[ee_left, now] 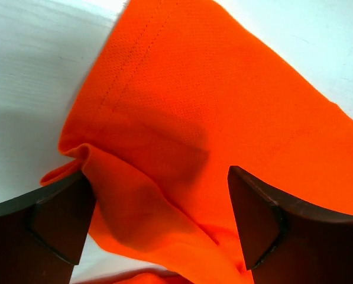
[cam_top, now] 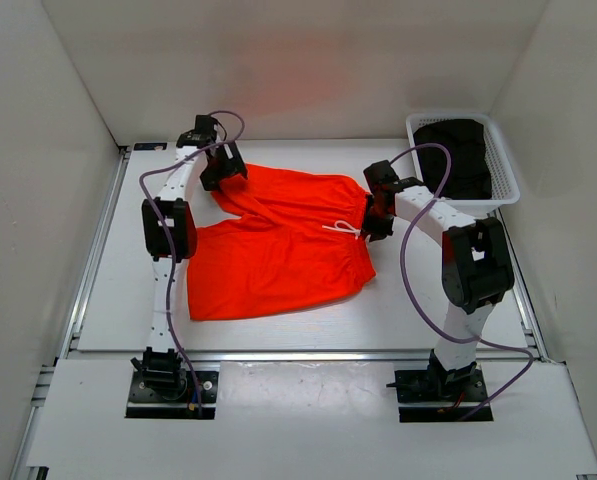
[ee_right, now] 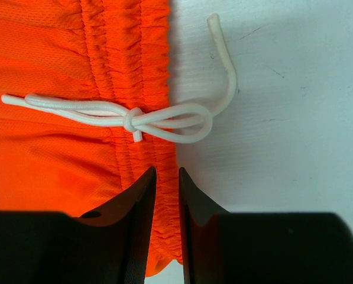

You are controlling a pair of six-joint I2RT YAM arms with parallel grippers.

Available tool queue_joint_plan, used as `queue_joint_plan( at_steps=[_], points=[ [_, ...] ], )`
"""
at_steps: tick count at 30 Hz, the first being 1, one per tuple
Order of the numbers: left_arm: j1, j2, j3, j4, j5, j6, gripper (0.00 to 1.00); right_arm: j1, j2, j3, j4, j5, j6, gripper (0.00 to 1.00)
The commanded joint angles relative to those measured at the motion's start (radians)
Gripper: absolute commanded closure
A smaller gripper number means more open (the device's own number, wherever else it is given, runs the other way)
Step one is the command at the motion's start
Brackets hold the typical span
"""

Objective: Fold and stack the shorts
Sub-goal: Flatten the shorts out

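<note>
The shorts (cam_top: 278, 250) lay nearly flat on the worktop (cam_top: 378, 320), legs splayed, so no fold looked finished and stacking remained. At their waistband (ee_right: 146, 71), beside the drawstring (ee_right: 164, 118), the right tool (ee_right: 167, 174) hovered nearly shut over the elastic edge. Over their far leg hem the left tool (ee_left: 158, 177) hung, jaws wide apart, gripping nothing. Beyond their right side, a basket (cam_top: 506, 165) held a black garment (cam_top: 458, 155).
</note>
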Motion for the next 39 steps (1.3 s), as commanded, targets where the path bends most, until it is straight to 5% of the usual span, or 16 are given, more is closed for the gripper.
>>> queue_joint_plan(
  at_steps=[1, 14, 15, 21, 28, 32, 39],
  points=[
    [-0.008, -0.095, -0.006, -0.001, -0.045, -0.013, 0.00, 0.005, -0.007, 0.009, 0.011, -0.016, -0.010, 0.73],
    [-0.008, -0.273, -0.154, -0.001, -0.179, 0.007, 0.05, 0.005, -0.016, 0.000, 0.011, -0.035, -0.001, 0.73],
    [-0.008, -0.285, -0.168, -0.001, -0.179, 0.007, 0.10, 0.005, -0.025, 0.000, 0.011, -0.035, -0.001, 0.73],
    [0.010, -0.370, -0.331, -0.001, -0.264, -0.030, 0.89, 0.005, -0.034, -0.011, 0.011, -0.044, -0.001, 0.73],
    [0.040, -0.350, -0.365, 0.019, -0.194, -0.012, 0.89, 0.005, -0.025, -0.020, 0.011, -0.044, -0.010, 0.73],
    [0.040, -0.272, -0.307, 0.019, -0.145, -0.011, 0.77, 0.005, -0.025, -0.009, 0.011, -0.053, -0.010, 0.75],
    [0.020, -0.172, -0.205, 0.019, -0.090, -0.011, 0.70, 0.005, -0.016, -0.009, 0.011, -0.053, -0.010, 0.75]
  ],
)
